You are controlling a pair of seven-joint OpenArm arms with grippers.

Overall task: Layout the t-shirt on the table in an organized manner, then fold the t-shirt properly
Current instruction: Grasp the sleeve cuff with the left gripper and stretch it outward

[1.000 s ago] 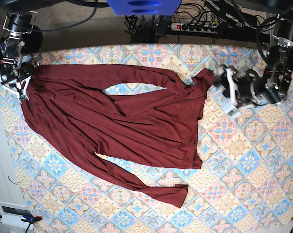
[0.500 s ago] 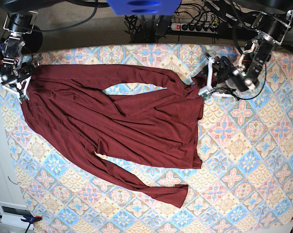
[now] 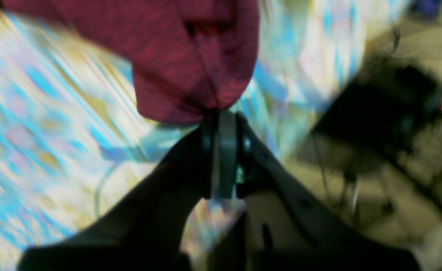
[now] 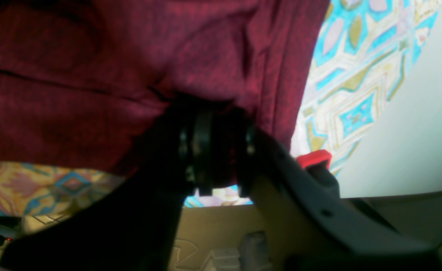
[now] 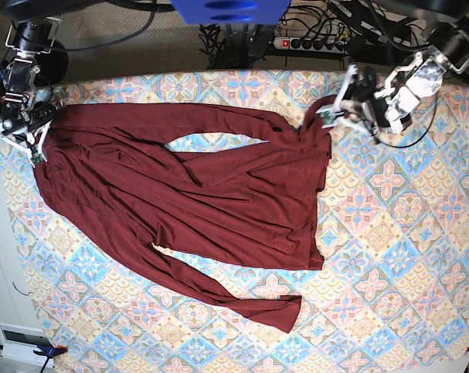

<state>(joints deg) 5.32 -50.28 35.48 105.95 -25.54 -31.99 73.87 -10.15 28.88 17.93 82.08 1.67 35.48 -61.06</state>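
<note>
The dark maroon t-shirt [image 5: 211, 186] lies spread over the left and middle of the patterned table [image 5: 390, 256], one long sleeve trailing toward the front. In the base view my left gripper [image 5: 328, 115] is at the shirt's far right corner. The blurred left wrist view shows this gripper [image 3: 221, 116] shut on a bunch of the fabric [image 3: 190, 56]. My right gripper [image 5: 34, 140] holds the shirt's far left corner at the table's left edge. Seen from the right wrist, that gripper [image 4: 213, 109] has cloth [image 4: 111, 67] pinched between its fingers.
A power strip [image 5: 312, 43] and cables lie behind the table's far edge. A blue mount [image 5: 223, 9] hangs over the back middle. A red clamp [image 4: 313, 158] sits on the table's edge near my right gripper. A white box [image 5: 21, 338] is off the front left corner.
My left arm swung left and toward the back, reached the shirt's far right corner and shut on it. The right arm and the rest of the shirt stayed put.
</note>
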